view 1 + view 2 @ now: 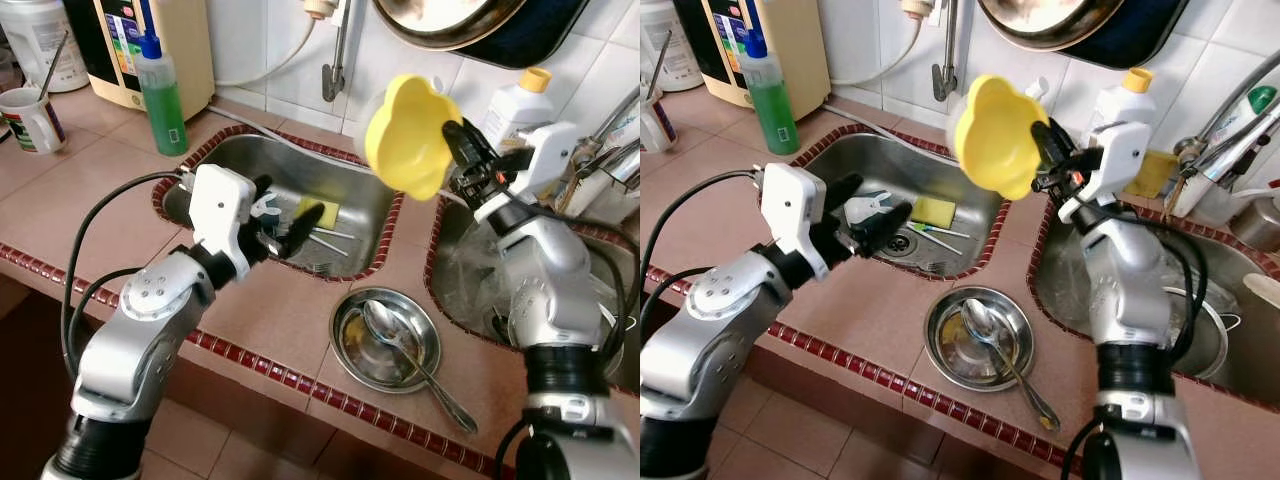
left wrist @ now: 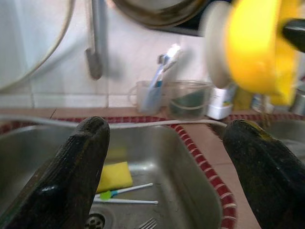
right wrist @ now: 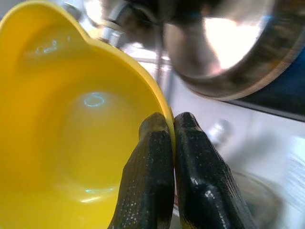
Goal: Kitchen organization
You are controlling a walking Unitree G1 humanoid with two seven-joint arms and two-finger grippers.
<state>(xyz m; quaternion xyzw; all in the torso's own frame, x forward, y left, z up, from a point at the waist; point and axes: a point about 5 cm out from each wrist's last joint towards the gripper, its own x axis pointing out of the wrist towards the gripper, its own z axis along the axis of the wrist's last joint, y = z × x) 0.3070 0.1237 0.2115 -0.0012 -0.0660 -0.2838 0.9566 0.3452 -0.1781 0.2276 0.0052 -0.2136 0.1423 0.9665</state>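
Mid-task, by the look of it. Right gripper (image 1: 452, 135) raised above the tiled divide between the two sinks, fingers (image 3: 157, 157) pinched shut on the rim of a yellow bowl (image 1: 408, 135), held on edge in the air before the wall tiles. Left gripper (image 1: 290, 220) hovering over the left sink (image 1: 235, 150), fingers spread wide, nothing between them. Not yet tidied: yellow sponge (image 1: 318, 212) and loose utensils (image 1: 335, 240) in the left sink; steel dish (image 1: 348, 350) with a spoon (image 1: 395, 335) lying in it on the worktop (image 1: 110, 150); green bottle (image 1: 162, 95) and mug (image 1: 30, 118) standing at the far left. Destination of the bowl not apparent. Bulk of the organizing judged outstanding.
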